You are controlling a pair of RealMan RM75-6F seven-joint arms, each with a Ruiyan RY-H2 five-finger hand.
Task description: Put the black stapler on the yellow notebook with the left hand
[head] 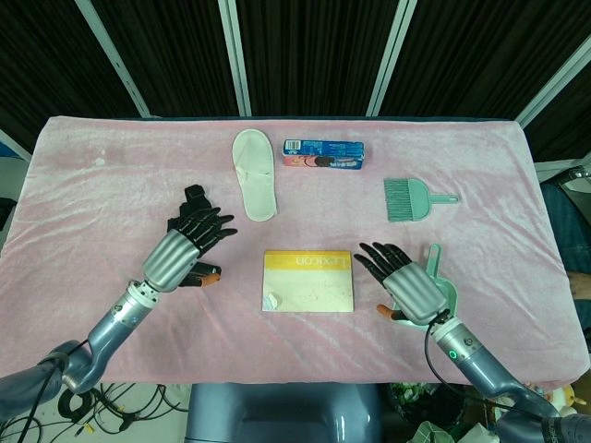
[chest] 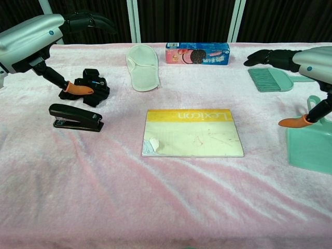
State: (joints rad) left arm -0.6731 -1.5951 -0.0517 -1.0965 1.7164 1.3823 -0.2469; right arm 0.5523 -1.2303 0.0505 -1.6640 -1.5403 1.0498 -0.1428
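Black stapler (chest: 75, 118), long low wedge with a glossy top, lies flat on the left part of the table, well left of the yellow notebook (chest: 193, 133) and apart from it; nothing touches it. Notebook: flat rectangle, pale cream cover with a yellow band along the far edge, a torn white patch at the near left corner, "Lexicon" printed upside down on the band. Left hand (head: 185, 245), silver metal back with black fingers and an orange-tipped thumb, hovers above the stapler with fingers spread, holding nothing. Right hand (head: 406, 281), same build, hangs open and empty right of the notebook, over the teal plastic dustpan (chest: 312, 146). Just beyond the stapler sits a small lumpy black gadget (chest: 89, 86), detail too fine to tell. Far side: white fabric slipper (head: 253, 172), oval, soft-looking; blue cardboard biscuit box (chest: 197, 53) with pictures of dark sandwich biscuits, print not legible; teal plastic hand brush (head: 412, 199) with a short handle pointing right. Surface is a pink plush tablecloth (chest: 166, 197), faintly creased and mottled. Behind the table, dark ribbed panels split by pale metal posts (head: 238, 57).
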